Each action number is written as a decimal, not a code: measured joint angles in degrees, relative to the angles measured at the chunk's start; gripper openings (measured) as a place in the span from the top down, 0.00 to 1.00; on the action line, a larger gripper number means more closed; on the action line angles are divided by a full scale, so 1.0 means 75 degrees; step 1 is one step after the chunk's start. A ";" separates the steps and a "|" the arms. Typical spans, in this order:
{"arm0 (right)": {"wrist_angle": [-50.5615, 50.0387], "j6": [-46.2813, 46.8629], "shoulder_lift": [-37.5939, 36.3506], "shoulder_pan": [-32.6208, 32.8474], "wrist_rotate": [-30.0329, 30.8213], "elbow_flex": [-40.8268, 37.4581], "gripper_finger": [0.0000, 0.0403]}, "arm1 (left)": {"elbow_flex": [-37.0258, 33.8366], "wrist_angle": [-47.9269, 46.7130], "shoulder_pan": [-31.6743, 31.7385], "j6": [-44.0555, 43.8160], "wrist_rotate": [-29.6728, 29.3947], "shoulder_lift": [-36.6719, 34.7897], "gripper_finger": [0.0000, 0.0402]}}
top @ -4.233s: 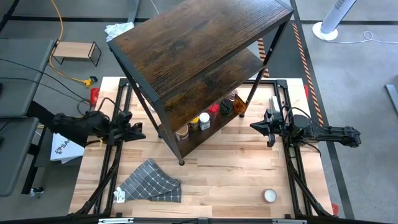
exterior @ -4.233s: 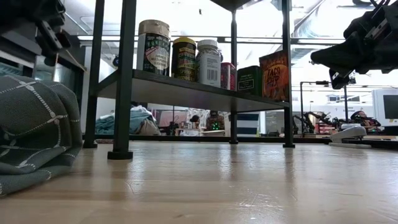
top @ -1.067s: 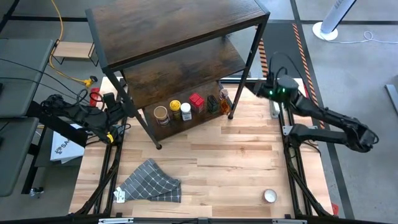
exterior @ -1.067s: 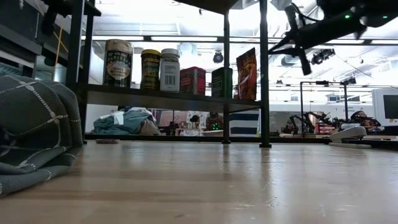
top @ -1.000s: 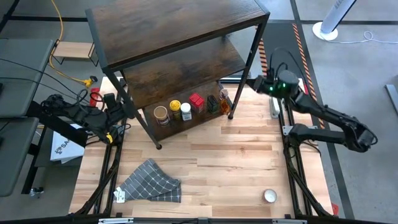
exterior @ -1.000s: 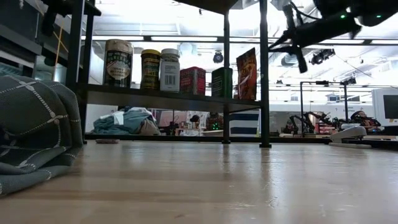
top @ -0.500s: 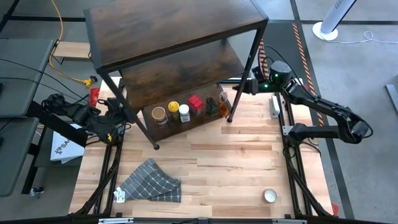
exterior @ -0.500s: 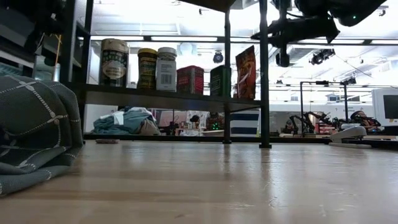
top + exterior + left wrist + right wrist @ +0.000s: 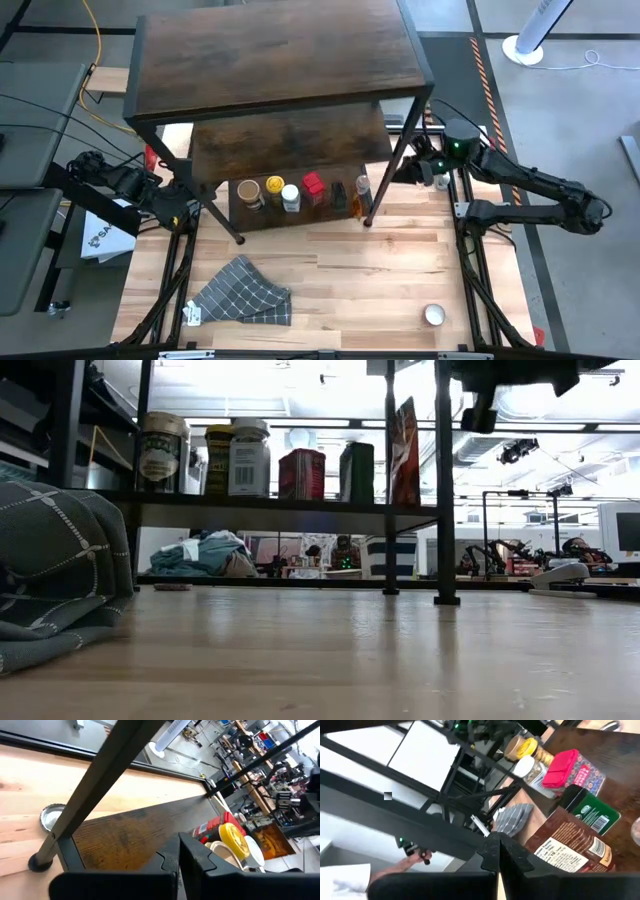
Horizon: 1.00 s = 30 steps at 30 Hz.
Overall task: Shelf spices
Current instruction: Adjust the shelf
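The shelf [image 9: 280, 60], dark wood boards on a thin black frame, stands on the table's far half, square to its edges. Several spices [image 9: 290, 195] stand in a row on its bottom board [image 9: 130, 832]: tan, yellow and white lids, a red tin, a green tin and a brown packet [image 9: 570, 855]. My left gripper [image 9: 190, 198] is shut beside the shelf's near left leg [image 9: 95, 795]. My right gripper [image 9: 400, 172] is shut at the shelf's near right leg [image 9: 392, 175], above the bottom board. My left gripper's shut fingers [image 9: 192, 857] point across the left end of the bottom board, slanting slightly down from the table's left. I cannot tell whether they touch the board or the leg. My right gripper's shut fingers [image 9: 507, 852] lie almost level against the shelf's black frame on its right side, coming from the table's right. A frame bar [image 9: 410, 827] crosses just in front of them and hides the exact spot.
A folded grey checked cloth [image 9: 245, 292] lies near the table's front left. A small round tin [image 9: 433, 315] sits at the front right. Left of the table lie a white sheet [image 9: 100, 240] and a small light-wood stand [image 9: 105, 82]. Bare wood lies between cloth and tin.
The shelf has turned about on the table: its right end has swung toward the near edge while its near left foot has barely shifted. It now stands square to the table. My right gripper has gone toward the near edge along with the right leg. The spices have kept their row.
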 joint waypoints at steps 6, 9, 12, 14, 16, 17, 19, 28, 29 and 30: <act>-0.0222 0.0204 -0.0503 0.1250 0.0883 0.0000 1.00 | 0.0003 -0.0070 0.0000 0.0401 0.0627 -0.0255 1.00; -0.0395 0.0199 -0.0852 0.1609 0.1135 0.0000 1.00 | 0.0044 -0.0320 0.0000 0.0548 0.1295 -0.0478 1.00; -0.0748 0.0287 -0.1325 0.1832 0.1507 0.0000 1.00 | 0.0357 -0.0587 0.0006 0.1024 0.2091 -0.0595 1.00; -0.0950 0.0315 -0.1698 0.2001 0.1819 0.0000 1.00 | 0.0734 -0.0824 0.0000 0.1521 0.2873 -0.0588 1.00; -0.1308 0.0321 -0.2060 0.2177 0.2199 0.0000 1.00 | 0.1189 -0.1448 0.0000 0.1683 0.3638 -0.0555 1.00; -0.1541 0.0398 -0.2217 0.2271 0.2402 0.0000 1.00 | 0.1420 -0.1847 0.0000 0.1575 0.4046 -0.0516 1.00; -0.2067 0.0565 -0.2463 0.2479 0.2765 0.0000 1.00 | 0.1778 -0.2700 0.0000 0.1190 0.5089 -0.0356 1.00; -0.3765 0.1078 -0.2551 0.3302 0.3557 0.0000 1.00 | 0.2005 -0.2376 -0.0022 0.0497 0.8337 0.0711 1.00; -0.3993 0.1224 -0.2487 0.3431 0.3576 0.0000 1.00 | 0.2005 -0.2067 -0.0066 0.0457 0.8267 0.0830 1.00; -0.4178 0.1290 -0.2417 0.3578 0.3586 0.0000 1.00 | 0.2005 -0.1809 -0.0139 0.0392 0.8129 0.0943 1.00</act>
